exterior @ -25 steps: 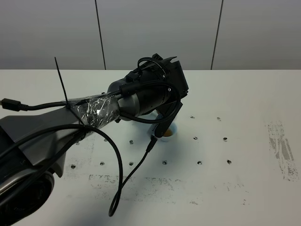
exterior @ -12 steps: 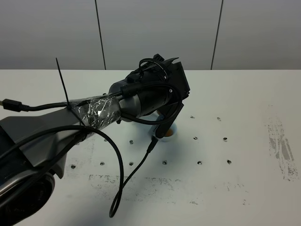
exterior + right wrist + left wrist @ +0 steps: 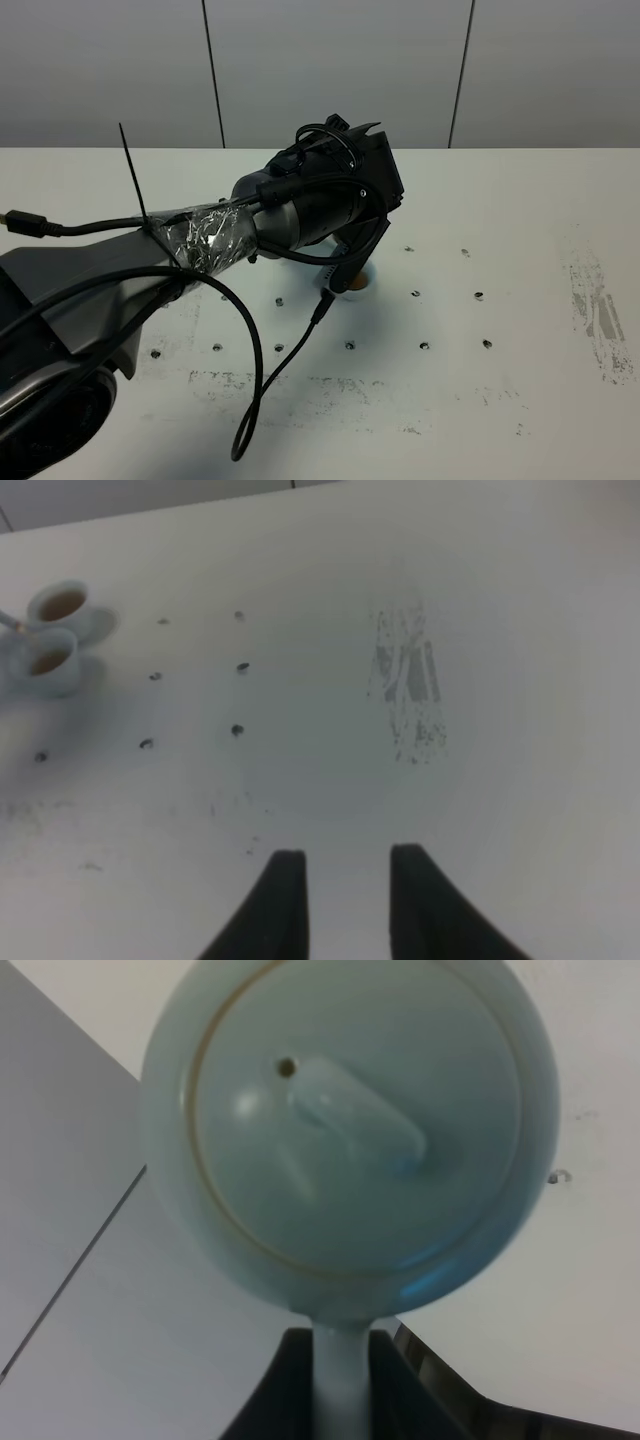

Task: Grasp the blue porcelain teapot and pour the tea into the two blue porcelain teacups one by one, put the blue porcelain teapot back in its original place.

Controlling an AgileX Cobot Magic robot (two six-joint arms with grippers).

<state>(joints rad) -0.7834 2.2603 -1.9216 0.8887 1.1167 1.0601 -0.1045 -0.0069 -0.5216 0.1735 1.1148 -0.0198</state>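
Note:
In the left wrist view the pale blue-white teapot (image 3: 350, 1130) with its knobbed lid fills the frame. My left gripper (image 3: 340, 1385) is shut on its loop handle and holds it in the air, tilted. In the exterior high view my left arm (image 3: 300, 210) hides the teapot and the gripper. One teacup (image 3: 357, 283) with brown tea shows just under the wrist. In the right wrist view both teacups (image 3: 62, 604) (image 3: 45, 661) stand side by side and hold tea. My right gripper (image 3: 345, 905) is open and empty, well up over bare table, far from the cups.
The white table (image 3: 520, 220) has rows of small screw holes and a grey scuffed patch (image 3: 600, 315) at the right, which also shows in the right wrist view (image 3: 410, 690). A black cable loop (image 3: 250, 400) hangs from the left arm. A grey panelled wall stands behind.
The left arm with the teapot has shifted very slightly to the right over the cups. Nothing else has visibly moved.

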